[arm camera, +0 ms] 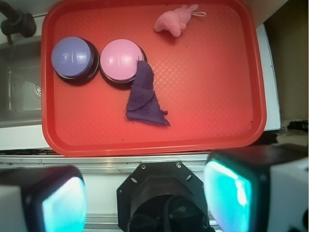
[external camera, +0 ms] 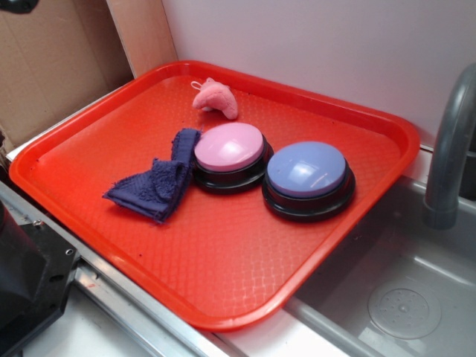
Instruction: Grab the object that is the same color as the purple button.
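Exterior view
Tray: a red plastic tray (external camera: 223,268) with a textured floor lies on the bench, one corner reaching over a grey sink (external camera: 401,297).
Purple button: the periwinkle dome on a black base (external camera: 307,169) stands on the tray, on the side nearest the grey faucet (external camera: 446,149).
Pink button: the same-sized pink dome (external camera: 229,146) stands just beside the purple one, touching or nearly so.
Rag: the dark purple-blue rag (external camera: 155,184) lies crumpled on the tray floor, one end resting against the pink button's base.
Plush toy: a small pink plush toy (external camera: 216,98) lies near the tray's far rim, apart from the buttons.
Gripper: not seen here; only dark parts of the robot show at the lower left edge and the top left corner.

Wrist view
Gripper: the gripper (arm camera: 145,198) is spread wide, its two fingers (arm camera: 227,193) at the lower corners with nothing between them, above the bench edge and short of the tray.
Rag: it lies near the tray's middle, its narrow end touching the pink button, its frayed wide end towards the camera.
Buttons: purple at left, pink to its right, side by side.
Plush toy: near the far rim, well apart from the rag.
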`<state>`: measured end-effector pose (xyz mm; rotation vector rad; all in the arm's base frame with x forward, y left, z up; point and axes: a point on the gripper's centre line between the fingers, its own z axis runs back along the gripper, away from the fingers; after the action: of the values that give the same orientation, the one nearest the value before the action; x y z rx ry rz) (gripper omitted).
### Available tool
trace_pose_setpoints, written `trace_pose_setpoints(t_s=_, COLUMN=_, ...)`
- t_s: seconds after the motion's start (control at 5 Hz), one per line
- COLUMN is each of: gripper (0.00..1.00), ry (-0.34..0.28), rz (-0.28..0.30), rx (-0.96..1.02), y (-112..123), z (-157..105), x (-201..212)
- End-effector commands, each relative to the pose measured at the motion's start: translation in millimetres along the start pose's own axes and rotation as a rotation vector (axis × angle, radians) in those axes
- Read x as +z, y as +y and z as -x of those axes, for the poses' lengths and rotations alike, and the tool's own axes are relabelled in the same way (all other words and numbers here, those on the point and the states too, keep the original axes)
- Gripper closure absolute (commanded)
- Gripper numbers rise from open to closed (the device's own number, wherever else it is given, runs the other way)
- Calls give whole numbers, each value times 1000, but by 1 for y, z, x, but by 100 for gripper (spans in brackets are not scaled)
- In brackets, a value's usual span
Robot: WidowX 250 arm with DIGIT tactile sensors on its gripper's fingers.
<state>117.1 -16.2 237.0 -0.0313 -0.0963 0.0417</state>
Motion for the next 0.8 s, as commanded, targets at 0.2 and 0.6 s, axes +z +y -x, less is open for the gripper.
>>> trace_pose_setpoints(t_s=0.2, gripper=0, ry=-55, rz=-31, rx=4, y=2, z=-15, x=-22)
trace_pose_setpoints(t_s=0.6, gripper=0, ry=-133, rz=-26, rx=-18, y=-1, z=-49, x=-89)
